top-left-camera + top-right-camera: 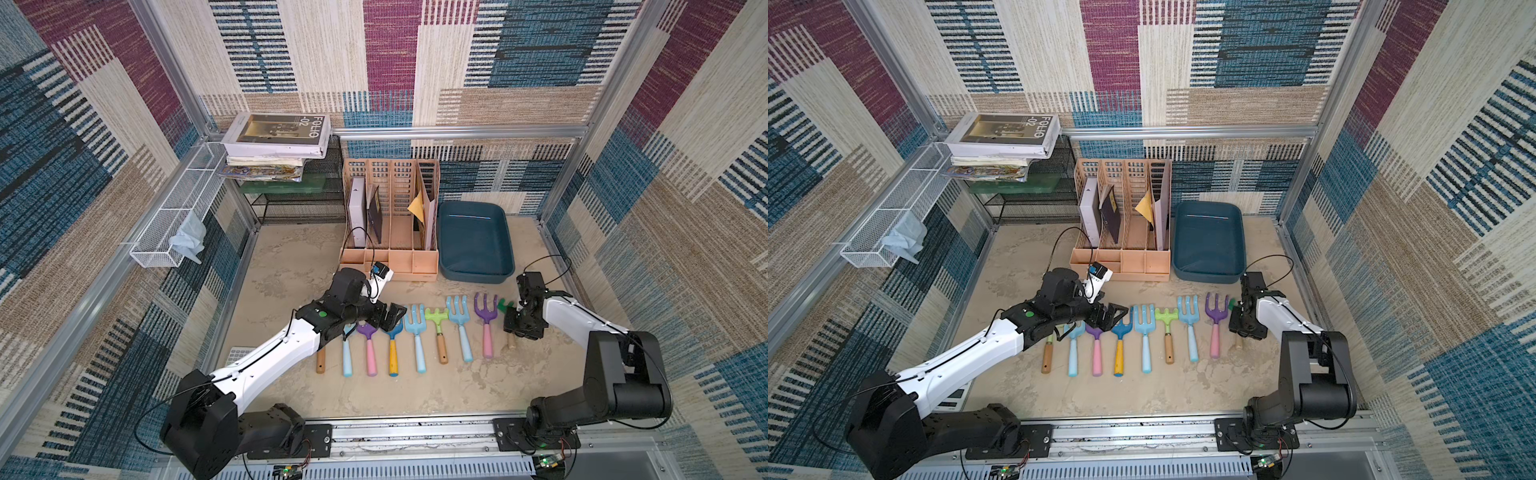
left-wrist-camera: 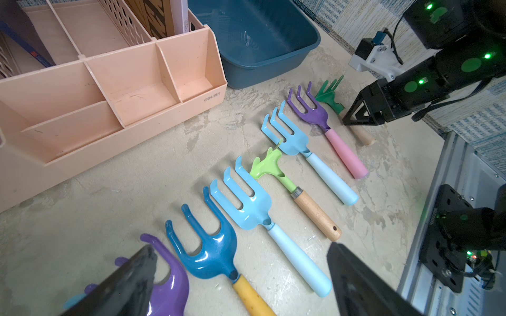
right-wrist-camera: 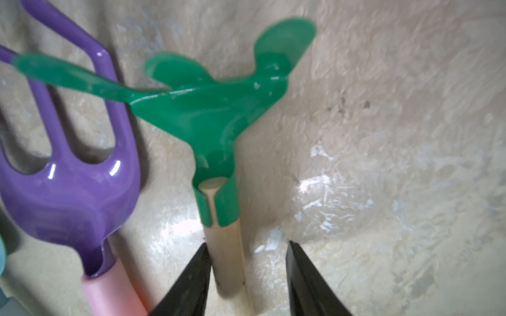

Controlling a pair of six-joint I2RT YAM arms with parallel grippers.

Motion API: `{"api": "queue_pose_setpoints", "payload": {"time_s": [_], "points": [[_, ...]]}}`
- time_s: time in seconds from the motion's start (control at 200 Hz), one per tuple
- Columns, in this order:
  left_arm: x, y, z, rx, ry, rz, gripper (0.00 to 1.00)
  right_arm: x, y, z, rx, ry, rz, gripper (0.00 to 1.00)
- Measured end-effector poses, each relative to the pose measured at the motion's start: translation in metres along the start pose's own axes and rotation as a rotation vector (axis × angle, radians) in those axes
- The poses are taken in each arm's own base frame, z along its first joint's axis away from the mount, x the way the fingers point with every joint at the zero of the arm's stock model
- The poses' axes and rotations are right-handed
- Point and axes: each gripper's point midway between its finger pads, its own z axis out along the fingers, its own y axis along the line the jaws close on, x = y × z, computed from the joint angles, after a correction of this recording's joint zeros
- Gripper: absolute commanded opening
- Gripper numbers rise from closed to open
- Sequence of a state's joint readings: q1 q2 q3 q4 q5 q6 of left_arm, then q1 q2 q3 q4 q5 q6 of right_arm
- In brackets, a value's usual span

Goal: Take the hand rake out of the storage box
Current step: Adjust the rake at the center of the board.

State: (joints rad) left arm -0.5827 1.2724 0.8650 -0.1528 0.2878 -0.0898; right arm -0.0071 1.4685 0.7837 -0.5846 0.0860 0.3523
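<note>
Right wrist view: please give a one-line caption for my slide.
Open jaws astride the handle of the green rake, lying on the table beside a purple rake.

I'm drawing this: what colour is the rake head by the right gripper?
The rake head is dark green, clearest in the right wrist view.

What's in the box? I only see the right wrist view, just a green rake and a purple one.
Observer: Nothing. The box is empty.
Operator: Where's my green rake, then?
Observer: The green rake lies on the table, at the right end of a row of rakes, nearer the arms than the box.
Operator: What's the other arm doing?
Observer: The left end effector hovers open above the blue rake.
</note>
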Motion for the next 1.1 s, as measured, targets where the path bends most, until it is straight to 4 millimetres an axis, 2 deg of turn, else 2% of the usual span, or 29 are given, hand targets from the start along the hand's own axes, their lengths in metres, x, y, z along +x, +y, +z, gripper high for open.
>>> {"api": "queue_pose_setpoints", "payload": {"time_s": [0.19,0.305,0.341,0.411,0.446,0.481,0.506,0.571,0.721,0.816,0.966,1.042,1.102], "points": [[0.0,0.0,0.0,0.0,0.0,0.0,0.99,-0.002,-0.002,-0.001,0.005,-0.006,0.008,0.49],[0.0,0.0,0.0,0.0,0.0,0.0,0.99,-0.004,-0.004,-0.003,0.014,-0.008,0.012,0.55],[0.0,0.0,0.0,0.0,0.0,0.0,0.99,-0.007,-0.003,-0.005,0.012,-0.016,0.012,0.63],[0.0,0.0,0.0,-0.001,0.0,0.0,0.99,-0.013,0.003,-0.013,-0.002,-0.047,-0.001,0.68],[0.0,0.0,0.0,-0.002,0.0,0.0,0.99,-0.017,0.007,-0.021,-0.012,-0.072,-0.014,0.79],[0.0,0.001,0.0,-0.006,-0.001,0.0,0.99,-0.025,0.012,-0.032,-0.027,-0.113,-0.023,0.99],[-0.001,0.001,-0.001,-0.009,-0.003,0.0,0.99,-0.032,0.016,-0.041,-0.038,-0.146,-0.029,0.96],[-0.004,0.007,-0.005,-0.048,-0.017,-0.002,0.99,-0.048,0.025,-0.066,-0.058,-0.238,-0.053,0.95],[-0.023,0.039,-0.039,-0.236,-0.143,-0.041,0.99,-0.087,0.053,-0.132,-0.128,-0.544,-0.089,0.96],[-0.022,0.066,-0.069,-0.377,-0.22,-0.087,0.99,-0.097,0.061,-0.151,-0.174,-0.692,-0.095,0.96],[-0.004,0.103,-0.113,-0.588,-0.302,-0.148,0.99,-0.111,0.064,-0.155,-0.192,-0.785,-0.093,0.95],[0.0,0.111,-0.13,-0.643,-0.333,-0.168,0.99,-0.118,0.066,-0.142,-0.181,-0.737,-0.081,0.96],[0.0,0.113,-0.14,-0.666,-0.364,-0.174,0.99,-0.116,0.073,-0.117,-0.172,-0.667,-0.078,0.96]]}}
